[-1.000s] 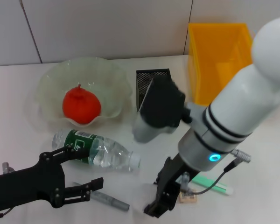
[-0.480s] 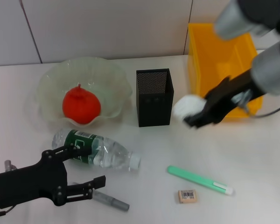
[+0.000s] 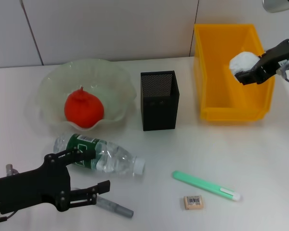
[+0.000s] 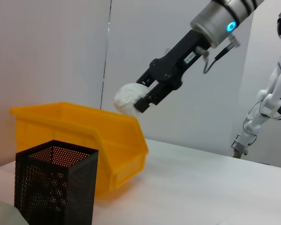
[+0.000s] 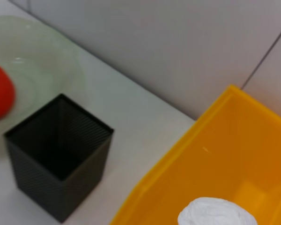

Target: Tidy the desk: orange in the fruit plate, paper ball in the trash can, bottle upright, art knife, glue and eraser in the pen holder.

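Reaching in from the upper right of the head view, the right gripper [image 3: 244,72] pinches the paper ball [image 3: 243,62] tight and holds it over the trash can [image 3: 216,77]. Its arm slants down toward the bin. At the lower left, the left gripper [image 3: 94,175] hangs low with its fingers spread wide, holding nothing, just beside the bottle [image 3: 98,156], which lies on its side.
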### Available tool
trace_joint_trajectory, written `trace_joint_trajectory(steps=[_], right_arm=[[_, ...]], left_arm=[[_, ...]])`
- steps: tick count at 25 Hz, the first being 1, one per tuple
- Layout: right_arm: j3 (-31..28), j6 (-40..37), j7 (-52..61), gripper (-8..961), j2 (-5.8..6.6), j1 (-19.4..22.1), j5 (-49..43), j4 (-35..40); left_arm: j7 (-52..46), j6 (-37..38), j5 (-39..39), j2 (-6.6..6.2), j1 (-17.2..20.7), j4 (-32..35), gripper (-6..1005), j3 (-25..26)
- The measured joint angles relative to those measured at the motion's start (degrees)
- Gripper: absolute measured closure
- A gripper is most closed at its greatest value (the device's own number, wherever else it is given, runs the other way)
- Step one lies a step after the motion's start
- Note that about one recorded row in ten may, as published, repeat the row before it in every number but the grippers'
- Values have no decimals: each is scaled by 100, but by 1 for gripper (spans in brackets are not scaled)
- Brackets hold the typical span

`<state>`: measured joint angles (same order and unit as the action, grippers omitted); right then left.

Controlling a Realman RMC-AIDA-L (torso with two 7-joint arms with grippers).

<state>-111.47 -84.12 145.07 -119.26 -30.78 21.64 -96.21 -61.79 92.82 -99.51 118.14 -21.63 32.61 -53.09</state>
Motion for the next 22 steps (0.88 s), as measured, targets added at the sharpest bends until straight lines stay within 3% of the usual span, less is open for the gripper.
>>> trace_joint_trajectory(steps=[4,7,15,20,22], right_arm=[[-2,583,-2,443,5,-4,-209,366],[15,1485,-32,445,3,-18,-422,962],[14,2408,-120,452,23,-193,-415,1863],[36,2418,-121,227,13,-150,-308,1748],[36,2410,-128,186,12,-71,-85,1602]], left_arm=[[0,2,-2,-1,0,0,170,0],[0,0,-5,-2,-5,0,171,0],[6,-14,-7,4,-8,-21,172,-2],[23,5,7,7,10,-17,173,-12],[23,5,7,7,10,-17,173,-12]])
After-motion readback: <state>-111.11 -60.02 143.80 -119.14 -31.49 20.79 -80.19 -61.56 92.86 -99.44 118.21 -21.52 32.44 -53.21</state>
